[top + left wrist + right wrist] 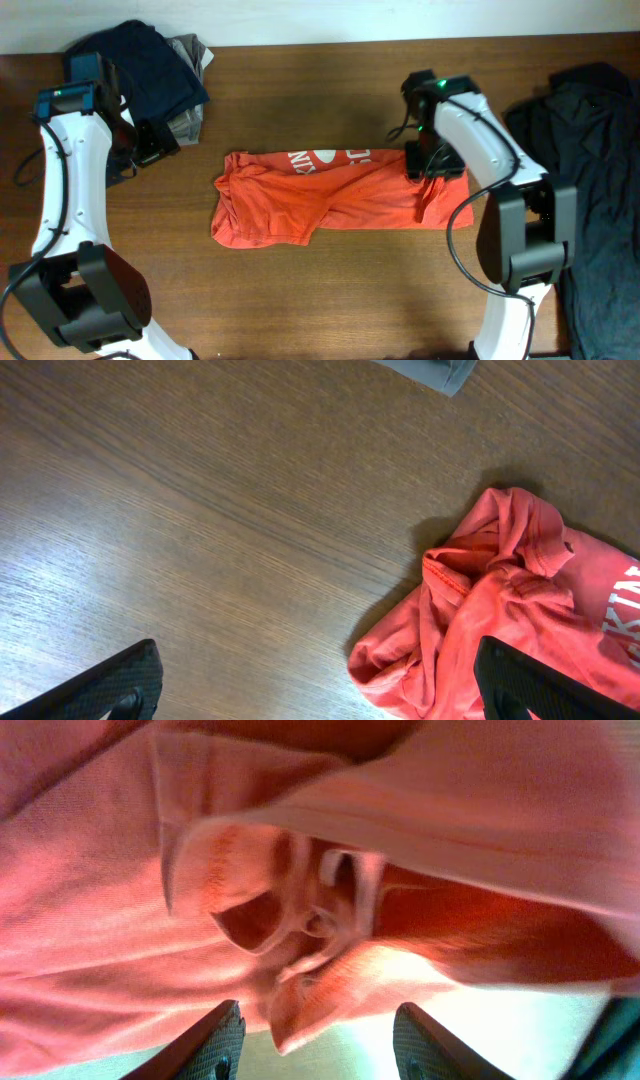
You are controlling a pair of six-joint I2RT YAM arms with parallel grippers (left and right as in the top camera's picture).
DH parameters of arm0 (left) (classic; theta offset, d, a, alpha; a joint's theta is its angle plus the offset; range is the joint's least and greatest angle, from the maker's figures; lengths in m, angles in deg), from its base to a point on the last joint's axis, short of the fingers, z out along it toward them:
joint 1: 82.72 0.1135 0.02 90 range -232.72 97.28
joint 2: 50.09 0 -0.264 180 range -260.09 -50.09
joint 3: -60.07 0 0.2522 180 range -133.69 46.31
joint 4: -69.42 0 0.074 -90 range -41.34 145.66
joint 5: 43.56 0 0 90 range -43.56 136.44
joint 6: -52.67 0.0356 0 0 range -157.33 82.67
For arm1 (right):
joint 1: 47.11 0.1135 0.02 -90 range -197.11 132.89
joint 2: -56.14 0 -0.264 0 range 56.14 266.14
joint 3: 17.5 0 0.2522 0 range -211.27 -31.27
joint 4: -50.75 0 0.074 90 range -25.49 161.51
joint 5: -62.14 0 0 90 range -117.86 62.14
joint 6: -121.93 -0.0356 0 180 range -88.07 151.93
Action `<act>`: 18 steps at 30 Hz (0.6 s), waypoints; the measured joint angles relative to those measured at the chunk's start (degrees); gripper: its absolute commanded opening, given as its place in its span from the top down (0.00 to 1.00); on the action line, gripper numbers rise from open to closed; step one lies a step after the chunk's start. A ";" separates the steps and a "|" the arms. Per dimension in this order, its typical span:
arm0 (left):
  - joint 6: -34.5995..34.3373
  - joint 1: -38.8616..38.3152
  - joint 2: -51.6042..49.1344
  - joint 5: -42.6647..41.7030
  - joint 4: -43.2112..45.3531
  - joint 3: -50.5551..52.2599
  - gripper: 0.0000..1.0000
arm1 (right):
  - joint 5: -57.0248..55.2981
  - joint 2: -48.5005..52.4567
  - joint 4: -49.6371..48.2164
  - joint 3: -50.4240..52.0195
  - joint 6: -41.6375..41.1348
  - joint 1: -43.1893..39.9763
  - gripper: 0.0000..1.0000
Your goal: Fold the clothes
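With our right hand (320, 1038) parted over the T-shirt's (330, 195) 3 o'clock edge and our left hand (320, 685) spread wide off its 10 o'clock corner — we judge it best to lift clear without snagging fabric.

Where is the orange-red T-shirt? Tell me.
In the overhead view the orange-red T-shirt lies bunched at the centre of the table, its right end beneath the right gripper, dark folded garments to its upper left.

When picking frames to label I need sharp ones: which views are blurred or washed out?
Overhead: sharp, evenly lit, the T-shirt crisp. Left wrist: sharp, soft shadow beside the T-shirt on the table. Right wrist: too close, the T-shirt out of focus, with a washed-out bright patch at the bottom.
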 measured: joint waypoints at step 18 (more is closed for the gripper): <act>0.00 0.00 0.00 0.00 -0.07 0.00 0.01 | 4.76 -0.63 1.29 -11.72 2.73 -13.11 0.92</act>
